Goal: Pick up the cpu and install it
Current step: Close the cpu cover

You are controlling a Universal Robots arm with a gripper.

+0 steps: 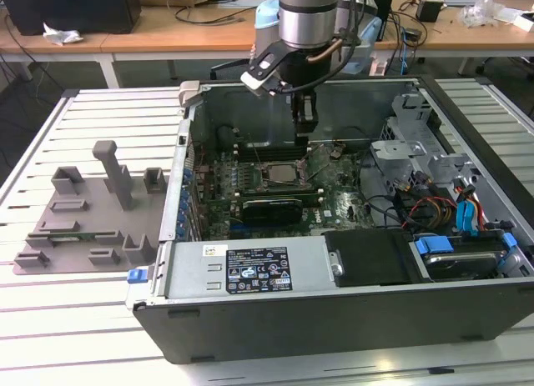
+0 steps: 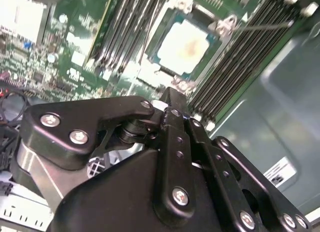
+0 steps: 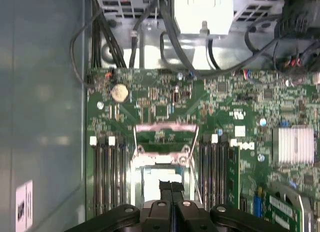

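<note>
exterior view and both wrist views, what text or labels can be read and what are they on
No text reads clearly.
power supply sticker, exterior view: white print and symbols, too small to read.
case wall sticker, first wrist view: dark marks, blurred.
white label on the grey wall, second wrist view: blurred.
motherboard markings, first wrist view: blurred.

The gripper [image 3: 171, 186] hides part of the cpu [image 3: 152, 184] in the first wrist view and much of the board [image 2: 60, 56] in the second wrist view. The exterior view's top edge cuts off the arm [image 1: 307, 15].
</note>
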